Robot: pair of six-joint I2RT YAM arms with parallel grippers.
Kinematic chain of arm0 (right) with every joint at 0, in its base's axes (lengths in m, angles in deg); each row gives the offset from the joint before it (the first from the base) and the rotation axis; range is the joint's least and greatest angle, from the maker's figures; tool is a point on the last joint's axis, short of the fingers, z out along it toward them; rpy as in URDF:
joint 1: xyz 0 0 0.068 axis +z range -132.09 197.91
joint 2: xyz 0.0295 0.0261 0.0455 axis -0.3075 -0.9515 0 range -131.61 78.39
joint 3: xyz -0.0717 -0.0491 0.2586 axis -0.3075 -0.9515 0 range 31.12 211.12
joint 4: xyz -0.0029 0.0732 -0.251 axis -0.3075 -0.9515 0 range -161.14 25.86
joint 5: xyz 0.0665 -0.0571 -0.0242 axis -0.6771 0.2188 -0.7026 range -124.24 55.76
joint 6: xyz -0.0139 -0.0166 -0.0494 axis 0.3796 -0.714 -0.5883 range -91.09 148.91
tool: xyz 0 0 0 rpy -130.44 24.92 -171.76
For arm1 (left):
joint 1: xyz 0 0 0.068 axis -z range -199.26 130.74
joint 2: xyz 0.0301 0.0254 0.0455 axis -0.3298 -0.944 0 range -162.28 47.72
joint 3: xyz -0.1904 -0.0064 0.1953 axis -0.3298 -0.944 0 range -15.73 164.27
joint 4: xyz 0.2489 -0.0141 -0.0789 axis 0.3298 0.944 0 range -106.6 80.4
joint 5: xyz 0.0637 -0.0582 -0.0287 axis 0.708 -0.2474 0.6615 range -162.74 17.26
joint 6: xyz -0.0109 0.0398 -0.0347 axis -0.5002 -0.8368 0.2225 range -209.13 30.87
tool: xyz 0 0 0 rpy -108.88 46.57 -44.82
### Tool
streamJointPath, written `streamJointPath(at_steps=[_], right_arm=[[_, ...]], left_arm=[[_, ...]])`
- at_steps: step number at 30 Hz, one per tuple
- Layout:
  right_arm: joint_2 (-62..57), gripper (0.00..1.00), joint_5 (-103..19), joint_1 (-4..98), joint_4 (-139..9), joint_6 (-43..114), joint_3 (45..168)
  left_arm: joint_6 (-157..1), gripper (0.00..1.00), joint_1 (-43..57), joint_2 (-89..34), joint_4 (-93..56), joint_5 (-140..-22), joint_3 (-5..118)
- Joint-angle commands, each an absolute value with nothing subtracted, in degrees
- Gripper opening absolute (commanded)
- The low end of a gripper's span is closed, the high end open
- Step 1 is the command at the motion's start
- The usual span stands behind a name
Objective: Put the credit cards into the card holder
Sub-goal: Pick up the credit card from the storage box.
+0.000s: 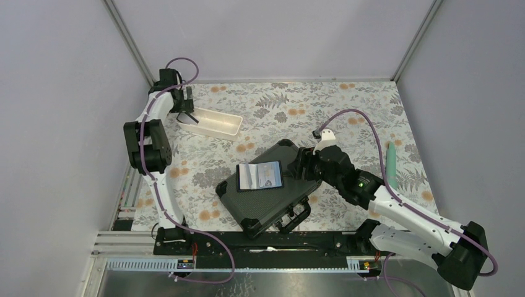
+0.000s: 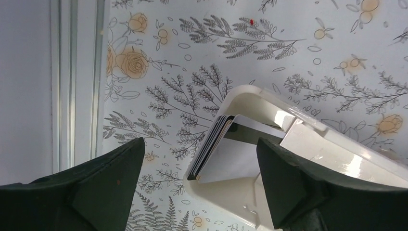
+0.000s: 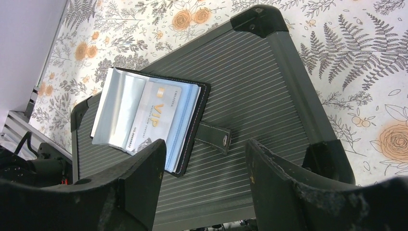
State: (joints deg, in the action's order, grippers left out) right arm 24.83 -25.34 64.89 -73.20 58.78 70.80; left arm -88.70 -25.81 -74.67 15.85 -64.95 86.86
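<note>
Both sets of jaws gape empty: my left gripper (image 2: 199,144) hangs over the credit cards (image 2: 231,154) in the tray (image 2: 337,154), my right gripper (image 3: 206,144) near the card holder (image 3: 149,120) atop the case (image 3: 269,86).

Only one word could be read: "VIP"
The gold letters "VIP" stood on the pale credit card (image 3: 161,113) that showed in the open card holder (image 3: 118,113) lying on top of the black case (image 3: 269,86). The smaller print beside them on that card was too fine to read.
</note>
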Motion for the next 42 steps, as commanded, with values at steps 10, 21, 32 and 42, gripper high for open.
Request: streamJointPath(at_steps=[10, 21, 32, 42], right_arm=[[25.87, 0.65, -26.07, 65.37, -71.79, 60.06, 72.69], [26.0, 0.64, -25.98, 65.37, -71.95, 60.4, 72.69], [26.35, 0.63, -25.83, 65.37, -72.4, 60.69, 72.63], [27.55, 0.62, -25.73, 65.37, -73.44, 61.16, 72.43]], left_arm=[[-90.32, 0.8, -26.2, -76.32, 18.19, -60.81, 90.25], [-89.28, 0.6, -26.19, -74.54, 18.11, -57.89, 90.62], [-89.29, 0.37, -26.18, -72.35, 18.38, -58.58, 90.27], [-89.29, 0.29, -26.17, -69.19, 18.15, -58.95, 89.01]])
